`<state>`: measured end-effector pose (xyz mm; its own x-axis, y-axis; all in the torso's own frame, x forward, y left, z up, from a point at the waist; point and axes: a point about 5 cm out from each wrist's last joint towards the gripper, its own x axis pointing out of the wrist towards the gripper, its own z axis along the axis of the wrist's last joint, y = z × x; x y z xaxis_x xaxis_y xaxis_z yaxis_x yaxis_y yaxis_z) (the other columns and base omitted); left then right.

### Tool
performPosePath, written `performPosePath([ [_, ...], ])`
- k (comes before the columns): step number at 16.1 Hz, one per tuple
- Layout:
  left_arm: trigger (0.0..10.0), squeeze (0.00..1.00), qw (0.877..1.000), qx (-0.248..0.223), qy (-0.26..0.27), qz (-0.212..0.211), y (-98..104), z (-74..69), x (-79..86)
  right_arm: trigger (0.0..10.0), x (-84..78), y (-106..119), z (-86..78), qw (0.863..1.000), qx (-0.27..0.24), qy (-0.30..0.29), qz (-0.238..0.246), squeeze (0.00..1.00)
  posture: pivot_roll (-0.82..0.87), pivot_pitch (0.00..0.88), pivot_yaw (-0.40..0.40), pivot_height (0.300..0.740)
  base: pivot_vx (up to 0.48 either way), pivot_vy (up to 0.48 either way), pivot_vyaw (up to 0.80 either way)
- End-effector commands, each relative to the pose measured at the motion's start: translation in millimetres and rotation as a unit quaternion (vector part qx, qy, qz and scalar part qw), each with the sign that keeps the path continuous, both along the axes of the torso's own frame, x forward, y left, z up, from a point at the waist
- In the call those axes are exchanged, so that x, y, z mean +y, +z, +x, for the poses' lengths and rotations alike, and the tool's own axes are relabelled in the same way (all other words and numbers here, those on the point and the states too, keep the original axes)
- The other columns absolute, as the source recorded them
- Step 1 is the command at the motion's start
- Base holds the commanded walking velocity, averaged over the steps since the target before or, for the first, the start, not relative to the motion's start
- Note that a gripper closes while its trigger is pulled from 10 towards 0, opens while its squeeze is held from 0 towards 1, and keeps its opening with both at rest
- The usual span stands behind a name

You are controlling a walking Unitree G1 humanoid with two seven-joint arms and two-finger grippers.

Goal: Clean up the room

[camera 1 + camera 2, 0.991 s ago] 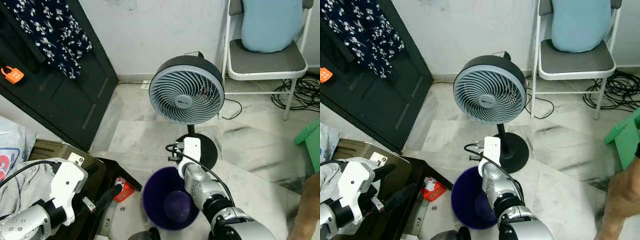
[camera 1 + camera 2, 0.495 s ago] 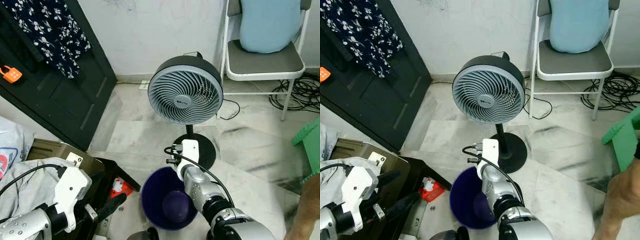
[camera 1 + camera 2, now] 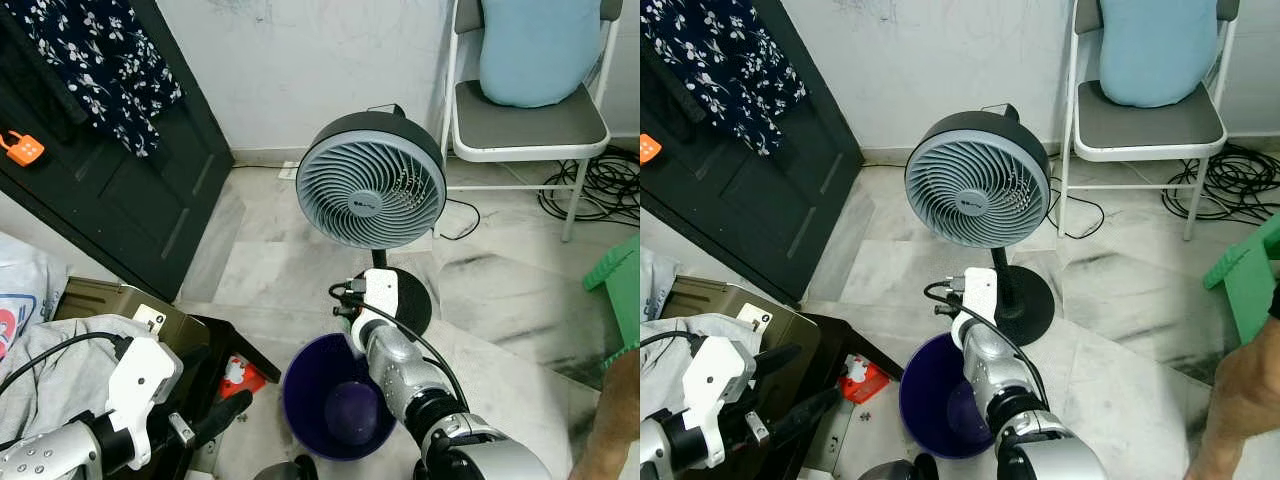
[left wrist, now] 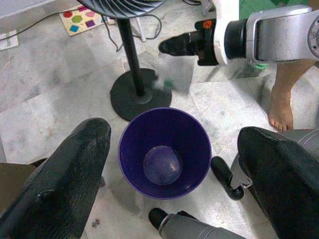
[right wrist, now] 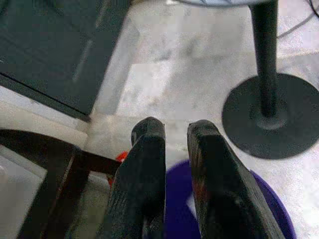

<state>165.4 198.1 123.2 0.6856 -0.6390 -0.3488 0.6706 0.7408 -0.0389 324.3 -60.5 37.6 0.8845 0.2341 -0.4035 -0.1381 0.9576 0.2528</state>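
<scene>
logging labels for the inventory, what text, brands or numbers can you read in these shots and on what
Nothing reads clearly.
Fan: small light badge at the grille's centre, too small to read.
White bag: red and blue print, cut off at the frame edge, unreadable.
Red packet on the floor: white marking, too blurred.
Sheet of coloured shapes: no letters legible.

The bin (image 3: 338,408) was deep purple, inside and out. The fan (image 3: 371,180) had a pale grey grille of curved spiral ribs in a black rim, on a black pole and black round base (image 3: 402,300). The floor (image 3: 300,250) was pale grey marble with dark veins and smudges. The door (image 3: 110,170) was black, and the cloth (image 3: 100,55) hung on it was dark navy with small white flowers. The padlock (image 3: 24,150) was orange. The chair (image 3: 530,125) had a white frame, a grey seat and a light blue cushion (image 3: 540,45). The stool (image 3: 625,285) was green. The small item (image 3: 240,375) on the floor was red and white. Each arm was silver with white housing, and the left tool's fingers (image 4: 65,184) were black.
</scene>
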Motion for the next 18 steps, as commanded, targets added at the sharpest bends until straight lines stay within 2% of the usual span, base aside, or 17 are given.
performPosePath([
  [1, 10.0, 0.0, 1.0, -0.001, 0.001, 0.012, 2.0, -1.8, 4.2, 10.0, 74.6, 31.5, -4.4, 0.994, -0.031, 0.069, 0.077, 1.0, 0.12, 0.182, 0.199, 0.74, 0.0, 0.0, 0.0],
  [4, 10.0, 0.0, 1.0, -0.004, 0.003, 0.012, 2.1, -0.7, 3.9, 10.0, 74.5, 34.2, -4.8, 0.993, -0.053, 0.078, 0.076, 1.0, 0.13, 0.179, 0.197, 0.74, 0.0, 0.0, 0.0],
  [5, 10.0, 0.0, 1.0, -0.008, 0.007, 0.013, 2.9, 0.8, 4.2, 10.0, 74.1, 42.2, -3.3, 0.99, -0.083, 0.087, 0.078, 1.0, 0.13, 0.179, 0.196, 0.74, 0.0, 0.0, 0.0],
  [8, 10.0, 0.0, 1.0, -0.015, 0.012, 0.012, 3.2, 4.5, 3.7, 10.0, 69.6, 55.8, -2.9, 0.984, -0.124, 0.096, 0.087, 1.0, 0.12, 0.166, 0.19, 0.74, 0.0, 0.0, 0.0],
  [10, 10.0, 0.0, 0.999, -0.033, 0.022, -0.002, 3.2, 13.9, -2.5, 10.0, 42.4, 68.3, -12.8, 0.98, -0.17, 0.085, 0.064, 1.0, 0.08, 0.124, 0.158, 0.74, 0.0, 0.0, 0.0],
  [11, 10.0, 0.0, 0.999, -0.037, 0.023, -0.006, 2.9, 16.6, -5.1, 10.0, 35.9, 68.8, -14.8, 0.98, -0.174, 0.082, 0.056, 1.0, 0.07, 0.11, 0.149, 0.74, 0.0, 0.0, 0.0],
  [12, 10.0, 0.0, 0.998, -0.051, 0.026, -0.019, 3.1, 26.4, -13.3, 10.0, 15.9, 73.6, -21.1, 0.978, -0.193, 0.07, 0.032, 1.0, 0.03, 0.075, 0.128, 0.74, 0.0, 0.0, 0.0],
  [13, 10.0, 0.0, 0.997, -0.066, 0.03, -0.03, 5.3, 32.8, -18.2, 10.0, 2.5, 78.3, -27.5, 0.976, -0.208, 0.059, 0.02, 1.0, 0.02, 0.06, 0.123, 0.74, 0.0, 0.0, 0.0],
  [15, 10.0, 0.0, 0.994, -0.093, 0.041, -0.048, 9.1, 49.3, -27.7, 10.0, -21.7, 83.5, -35.4, 0.976, -0.216, 0.041, -0.003, 1.0, -0.02, 0.011, 0.105, 0.74, 0.0, 0.0, 0.0],
  [18, 10.0, 0.0, 0.988, -0.116, 0.073, -0.075, 14.3, 64.1, -33.2, 10.0, -48.8, 85.9, -44.5, 0.973, -0.224, 0.027, -0.051, 1.0, -0.05, 0.0, 0.083, 0.74, 0.0, 0.0, 0.0],
])
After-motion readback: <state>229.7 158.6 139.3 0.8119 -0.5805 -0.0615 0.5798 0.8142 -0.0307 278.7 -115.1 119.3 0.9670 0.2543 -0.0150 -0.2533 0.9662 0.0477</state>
